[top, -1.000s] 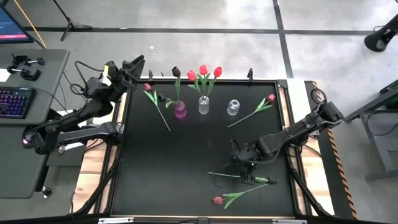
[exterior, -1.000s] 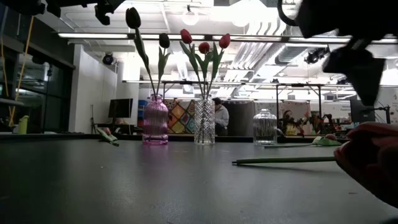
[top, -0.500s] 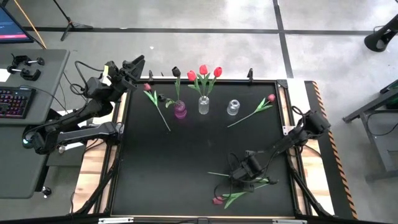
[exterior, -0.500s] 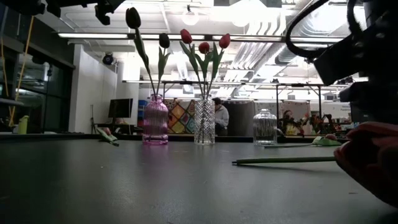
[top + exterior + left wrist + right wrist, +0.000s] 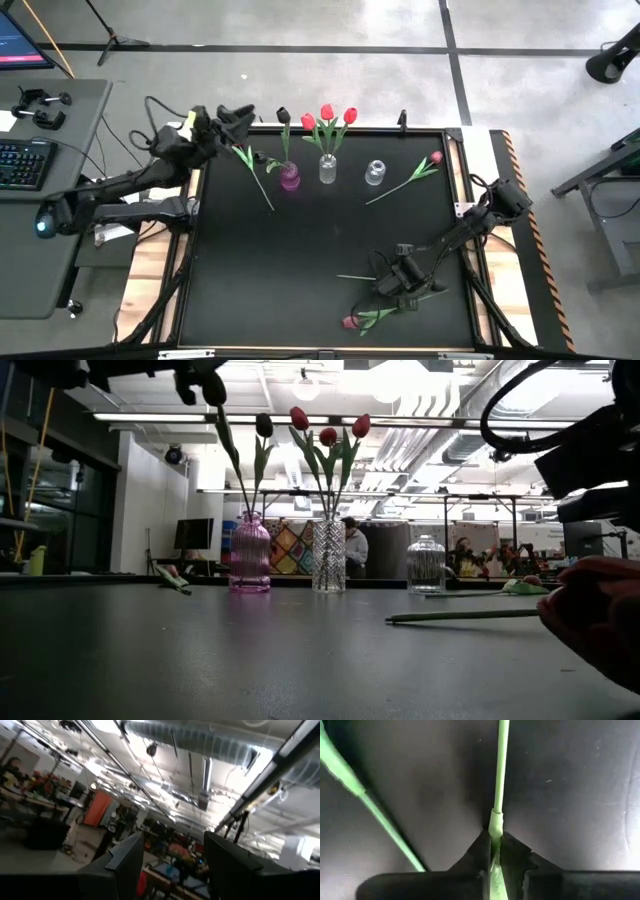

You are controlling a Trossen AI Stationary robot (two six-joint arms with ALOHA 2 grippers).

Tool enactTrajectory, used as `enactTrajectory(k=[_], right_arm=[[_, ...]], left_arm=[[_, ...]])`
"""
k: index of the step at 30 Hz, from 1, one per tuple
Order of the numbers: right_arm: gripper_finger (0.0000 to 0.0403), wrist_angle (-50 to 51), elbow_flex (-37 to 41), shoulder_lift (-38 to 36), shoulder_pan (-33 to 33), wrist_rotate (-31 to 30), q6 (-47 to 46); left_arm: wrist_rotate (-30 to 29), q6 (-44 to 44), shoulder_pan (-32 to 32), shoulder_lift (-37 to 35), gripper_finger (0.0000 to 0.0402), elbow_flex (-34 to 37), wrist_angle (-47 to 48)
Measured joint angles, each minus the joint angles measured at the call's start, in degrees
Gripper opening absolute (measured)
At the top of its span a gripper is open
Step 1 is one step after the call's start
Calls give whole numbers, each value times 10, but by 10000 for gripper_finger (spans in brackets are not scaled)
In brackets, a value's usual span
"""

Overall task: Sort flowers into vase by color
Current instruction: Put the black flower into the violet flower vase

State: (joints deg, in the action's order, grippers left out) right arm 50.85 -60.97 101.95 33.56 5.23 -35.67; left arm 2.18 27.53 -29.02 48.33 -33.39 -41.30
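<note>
Flower stem (image 5: 499,780) clamped in my right gripper (image 5: 400,285) near the tabletop's (image 5: 300,250) front edge — left gripper (image 5: 240,115) apart, far corner.

Readable text: none — no word, number or brand can be made out anywhere.
Monitor (image 5: 18,42), far left: lit red and blue, its lines too small to read.
Keyboard (image 5: 20,165), left desk: glowing keys, legends illegible.
Room behind the table: coloured panels — no legible sign.
</note>
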Motion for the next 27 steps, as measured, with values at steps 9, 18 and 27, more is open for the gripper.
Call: enactTrajectory(k=[9,18,27], right_arm=[[3,58,-1,-88,-27,-12,74],[1,177,-73,-142,-126,-59,380],[0,179,-177,-74,-202,-147,538]], left_arm=[[-12,-47,81,82,196,-51,103],[38,-242,150,245,196,-327,596],[144,-246,224,359,196,-424,702]])
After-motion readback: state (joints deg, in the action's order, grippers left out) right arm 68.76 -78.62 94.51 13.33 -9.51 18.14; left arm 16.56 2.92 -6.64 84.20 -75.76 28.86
